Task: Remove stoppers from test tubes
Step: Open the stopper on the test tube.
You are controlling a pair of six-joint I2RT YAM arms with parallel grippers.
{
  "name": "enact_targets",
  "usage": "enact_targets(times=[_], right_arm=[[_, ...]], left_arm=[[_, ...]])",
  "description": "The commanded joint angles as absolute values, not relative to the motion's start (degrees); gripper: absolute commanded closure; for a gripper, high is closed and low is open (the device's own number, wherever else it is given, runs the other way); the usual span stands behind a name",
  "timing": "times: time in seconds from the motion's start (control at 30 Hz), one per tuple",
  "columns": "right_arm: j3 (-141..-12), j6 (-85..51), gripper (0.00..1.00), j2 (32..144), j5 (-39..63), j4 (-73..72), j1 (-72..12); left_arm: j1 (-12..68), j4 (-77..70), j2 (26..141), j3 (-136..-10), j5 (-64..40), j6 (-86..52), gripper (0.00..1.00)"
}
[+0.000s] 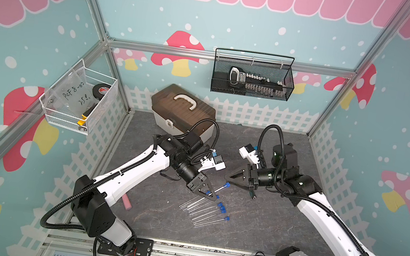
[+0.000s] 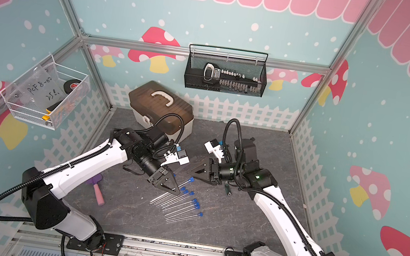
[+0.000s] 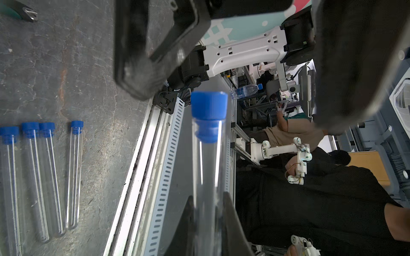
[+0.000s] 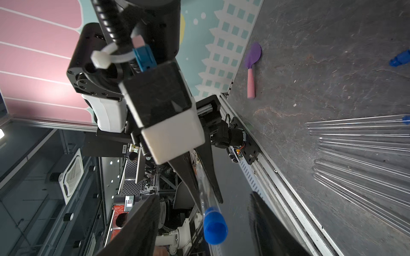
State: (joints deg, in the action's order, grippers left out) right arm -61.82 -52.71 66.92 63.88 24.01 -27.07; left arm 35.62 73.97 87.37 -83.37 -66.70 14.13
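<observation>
walls teal w/ mushroom print (image 1: 240, 29) | floor grey stone-look (image 1: 253, 224) | alu frame (image 1: 168, 50)

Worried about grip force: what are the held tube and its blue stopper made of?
The test tube: clear, glossy, sharp white highlights along it; glass or hard plastic, cannot tell which. The stopper: opaque blue, matte, moulded steps; likely soft plastic or rubber.

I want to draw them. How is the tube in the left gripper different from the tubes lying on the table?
The held tube is pinched in the left gripper, up off the table; the lying tubes rest flat on it. The held tube is alone; the lying tubes sit side by side. Both are clear and thin.
</observation>
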Motion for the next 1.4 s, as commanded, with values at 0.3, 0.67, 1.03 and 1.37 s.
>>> enact_targets(times=[0.3,0.67,1.03,1.37], right_arm=[[-59.2,-55.4,0.61,65.0,67.4,20.0,-27.9],[-57.2,-57.9,0.74,63.2,67.3,17.3,-28.1],[-57.8,-57.5,0.75,65.1,66.9,16.0,-28.4],[-57.7,-56.9,1.00,65.9,66.8,15.8,-28.5]], left_arm=[[33.8,75.7,87.0,-84.0,-65.9,17.6,1.00],[33.8,75.7,87.5,-84.2,-65.2,17.4,1.00],[34.0,75.8,87.9,-84.3,-64.9,17.3,1.00],[34.0,75.8,88.6,-84.5,-64.6,17.3,1.00]])
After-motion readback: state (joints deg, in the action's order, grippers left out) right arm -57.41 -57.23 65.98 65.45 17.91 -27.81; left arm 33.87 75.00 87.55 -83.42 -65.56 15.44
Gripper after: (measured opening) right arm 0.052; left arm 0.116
